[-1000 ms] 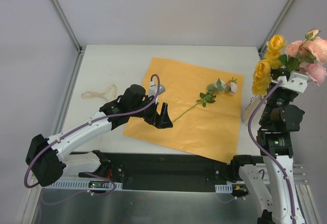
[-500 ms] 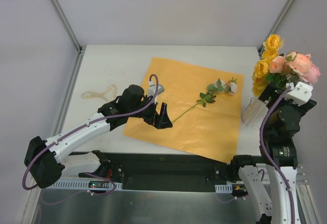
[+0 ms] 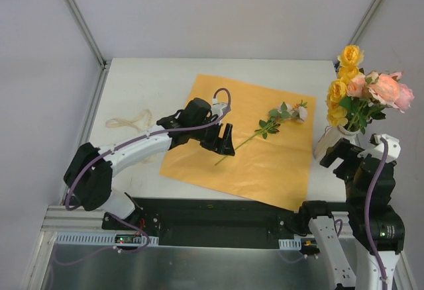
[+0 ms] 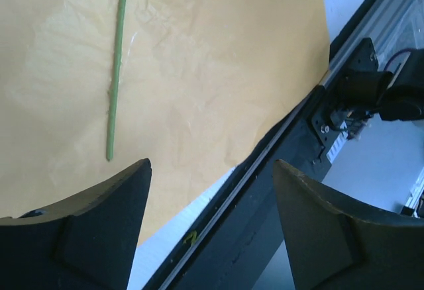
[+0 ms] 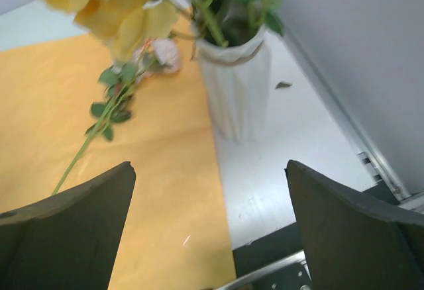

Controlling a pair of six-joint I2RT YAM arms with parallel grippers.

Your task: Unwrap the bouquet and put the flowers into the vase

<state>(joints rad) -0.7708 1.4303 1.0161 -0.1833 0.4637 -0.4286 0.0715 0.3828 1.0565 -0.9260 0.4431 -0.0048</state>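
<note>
Two tools, both spread wide and both empty. The left tool point(image 3: 222, 141) hangs its matte black, wedge-shaped fingers point(image 4: 99, 224) over the orange paper sheet point(image 3: 265, 164), gripping nothing. The cut end of a single rose stem point(image 3: 255, 136) lies just beside one finger, apart from it. That stem is thin, straight and green, with small leaves and a pale bud at its far end, and it lies flat on the sheet. The sheet is bright orange, roughly square and faintly crinkled, laid open on the white table point(image 3: 152, 81).

The right tool point(image 3: 361, 152) has its jaws parted and touches nothing, near the vase point(image 3: 329, 141) on its near side. The vase is small and white with a ribbed body, upright on the table just off the sheet's right edge. From above, foliage hides only part of its rim. The flowers point(image 3: 368, 95), yellow and pink roses with green leaves, stand in the vase. The right wrist view crops and blurs the blooms. A cream ribbon point(image 3: 129, 119) lies in a loose loop on the table, well left of the sheet.
</note>
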